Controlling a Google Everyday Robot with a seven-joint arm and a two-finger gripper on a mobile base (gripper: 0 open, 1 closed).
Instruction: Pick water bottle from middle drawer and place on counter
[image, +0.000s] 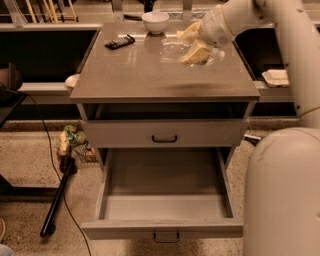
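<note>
Gripper (194, 44) grips water bottle (173, 50) just over counter (150, 80), back right, nr bowl (155, 21); middle drawer (125, 229) open below; lower slowly, seat bottle flat & clear of bowl, then release.

dim warm light | counter (135, 75) glare | gripper (194, 44) above it, apparently clasping glinting water bottle (174, 51)

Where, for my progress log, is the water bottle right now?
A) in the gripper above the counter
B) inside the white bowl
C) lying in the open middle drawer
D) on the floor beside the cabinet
A: the water bottle is clamped in the gripper above the back right of the counter, not in the open middle drawer.
</note>
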